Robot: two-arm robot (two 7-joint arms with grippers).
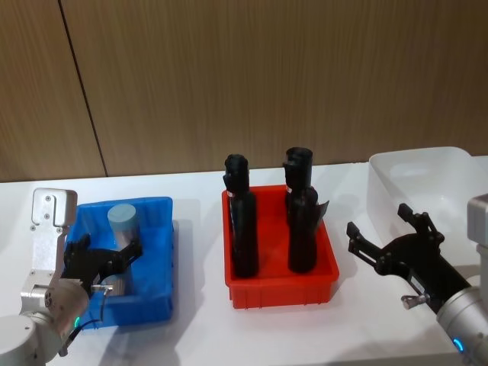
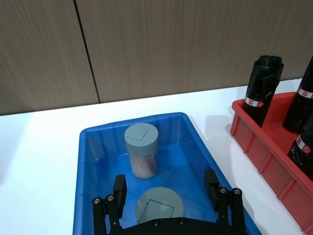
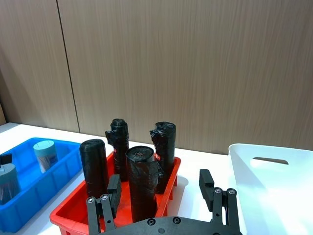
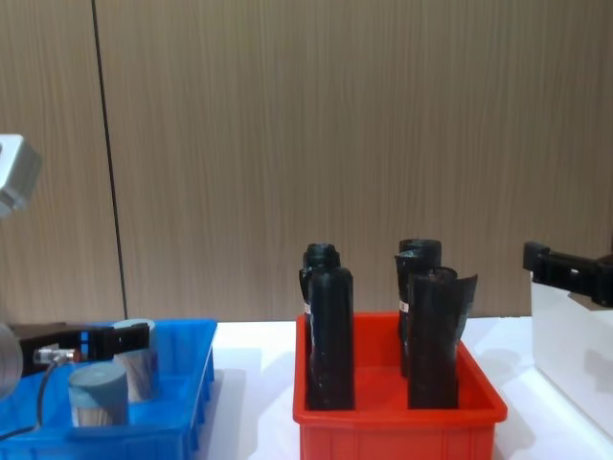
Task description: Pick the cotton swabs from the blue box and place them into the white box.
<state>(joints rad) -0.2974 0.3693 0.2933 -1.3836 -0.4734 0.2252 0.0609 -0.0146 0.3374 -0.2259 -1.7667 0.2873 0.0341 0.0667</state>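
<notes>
Pick step: my left pincer is open, straddling the cotton-swab jar at the near end of the blue box. Next: close, lift clear of the rim. Right pincer open, idle beside the white box.

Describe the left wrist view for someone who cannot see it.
The left arm's open black pincer straddles a clear, pale-lidded jar of cotton swabs inside a bright blue plastic bin. A second jar stands farther in; a red plastic bin of black plastic bag rolls sits alongside.
</notes>
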